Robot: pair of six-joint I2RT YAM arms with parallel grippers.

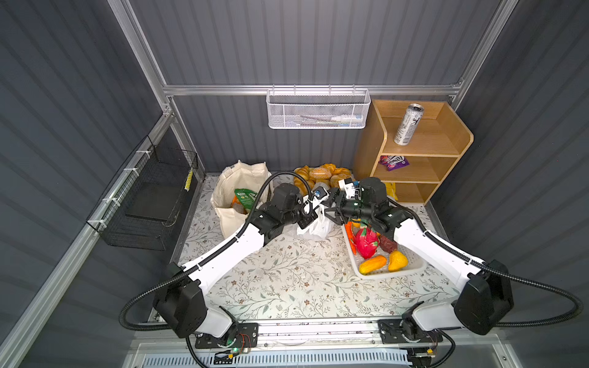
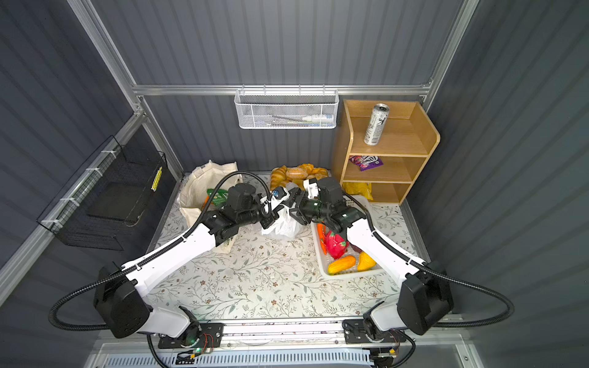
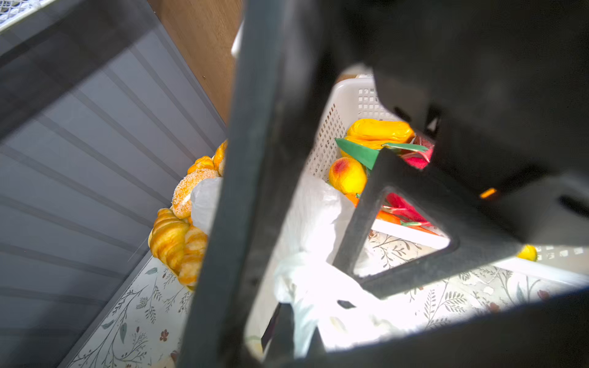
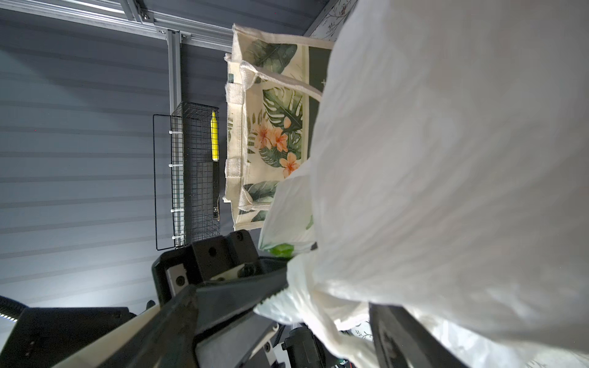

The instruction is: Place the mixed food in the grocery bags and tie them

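At the far left, the cream cloth bag (image 1: 228, 191) stands open at the back of the table (image 1: 287, 280). A green packet (image 1: 245, 196) is inside it. Next comes the left gripper (image 1: 305, 223). Its fingers are pressed together and pinch the top of the white plastic bag (image 1: 314, 231). This thin bag sits in the middle of the table, just in front of the bread rolls (image 1: 318, 173). The right gripper (image 1: 331, 218) is at the other side of that bag (the two grippers almost touch). Its fingers are spread wide, and in the right wrist view some of the plastic lies between them. Just right of the bag is the white basket (image 1: 411, 267) with a pink dragon fruit (image 1: 366, 243) in it. At the far right, the tall silver can (image 1: 408, 124) stands upright on the top level of the wooden shelf (image 1: 452, 127). A purple packet (image 1: 394, 161) lies one level below it.
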